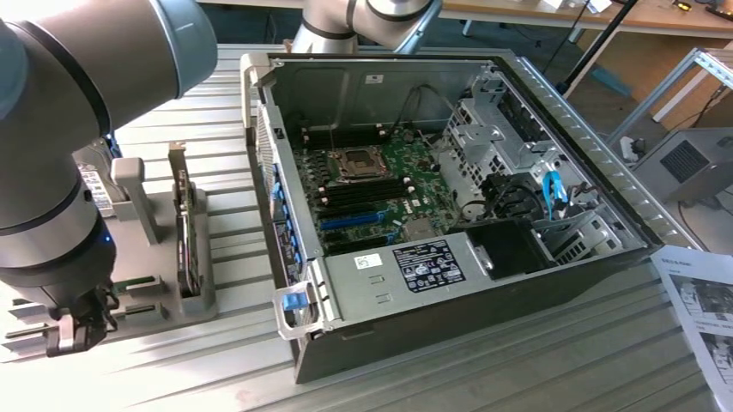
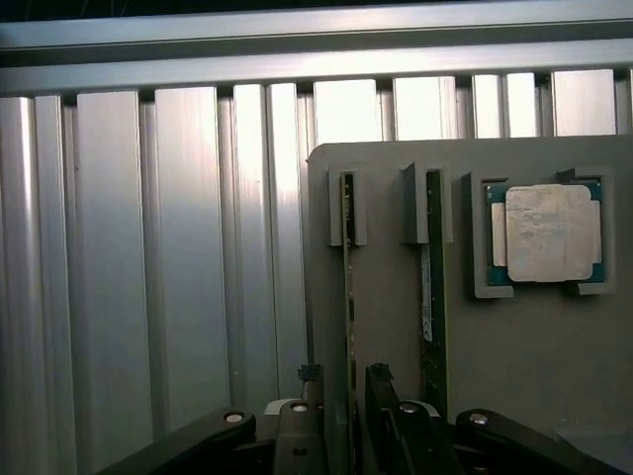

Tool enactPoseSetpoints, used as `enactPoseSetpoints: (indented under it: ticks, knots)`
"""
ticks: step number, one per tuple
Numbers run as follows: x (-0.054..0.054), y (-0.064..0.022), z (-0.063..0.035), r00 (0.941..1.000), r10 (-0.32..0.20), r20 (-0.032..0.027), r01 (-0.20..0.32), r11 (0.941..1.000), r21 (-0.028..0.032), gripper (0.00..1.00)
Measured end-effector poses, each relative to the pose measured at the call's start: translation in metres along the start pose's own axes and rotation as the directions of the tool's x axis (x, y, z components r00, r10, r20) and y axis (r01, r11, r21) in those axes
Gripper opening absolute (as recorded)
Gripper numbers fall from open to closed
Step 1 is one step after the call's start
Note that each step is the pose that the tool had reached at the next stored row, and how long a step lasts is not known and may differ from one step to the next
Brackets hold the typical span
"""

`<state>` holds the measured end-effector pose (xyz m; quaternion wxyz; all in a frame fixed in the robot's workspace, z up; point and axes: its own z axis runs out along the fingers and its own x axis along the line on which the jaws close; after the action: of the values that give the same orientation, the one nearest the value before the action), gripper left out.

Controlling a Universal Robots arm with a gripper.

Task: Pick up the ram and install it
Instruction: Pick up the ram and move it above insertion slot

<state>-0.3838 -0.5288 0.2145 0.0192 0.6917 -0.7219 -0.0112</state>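
The ram (image 2: 348,277) is a thin green stick standing on edge in a slot of a grey holder (image 2: 386,327). My gripper (image 2: 343,374) hangs over its middle. The fingers (image 2: 378,376) stand one on each side of the stick with a gap between them, so the gripper is open. A twin stick (image 2: 432,267) stands in the neighbouring slot. In the exterior view the gripper (image 1: 78,335) hangs low over the holder (image 1: 149,283) at the exterior view's left, beside the open computer case (image 1: 550,129).
A square silver processor chip (image 2: 546,233) lies in its own pocket of the holder. Inside the case, the motherboard (image 1: 384,184) faces up with black memory slots (image 1: 355,193) below the processor socket (image 1: 355,159). Printed paper (image 1: 699,300) lies at the exterior view's right. A ribbed metal table (image 2: 148,247) carries everything.
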Motion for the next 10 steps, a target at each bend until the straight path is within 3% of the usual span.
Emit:
enactPoseSetpoints:
  ticks: [10]
  knots:
    - [-0.0002,-0.0001,0.0018,1.0,0.0,0.0,0.0,1.0,0.0,0.31]
